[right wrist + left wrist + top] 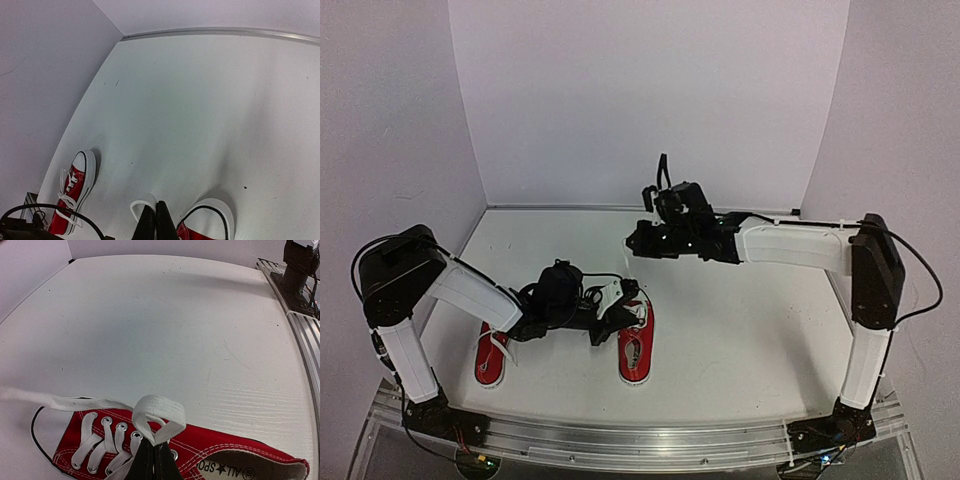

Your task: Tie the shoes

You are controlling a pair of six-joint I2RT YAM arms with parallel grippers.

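Note:
Two red shoes with white laces lie at the near side of the table: one at the left (489,357), one in the middle (638,345). My left gripper (612,312) sits over the middle shoe (215,452) and is shut (155,444) on a loop of its white lace (159,410). Another strand of that lace (55,401) runs off to the left. My right gripper (630,244) is raised behind that shoe and is shut (155,212) on a white lace loop (140,206). Below it show the middle shoe's toe cap (216,214) and the left shoe (75,186).
White walls close the table on the left, back and right. A metal rail (640,435) with both arm bases runs along the near edge. The right arm's base (299,271) shows in the left wrist view. A black cable (55,210) crosses the right wrist view's lower left.

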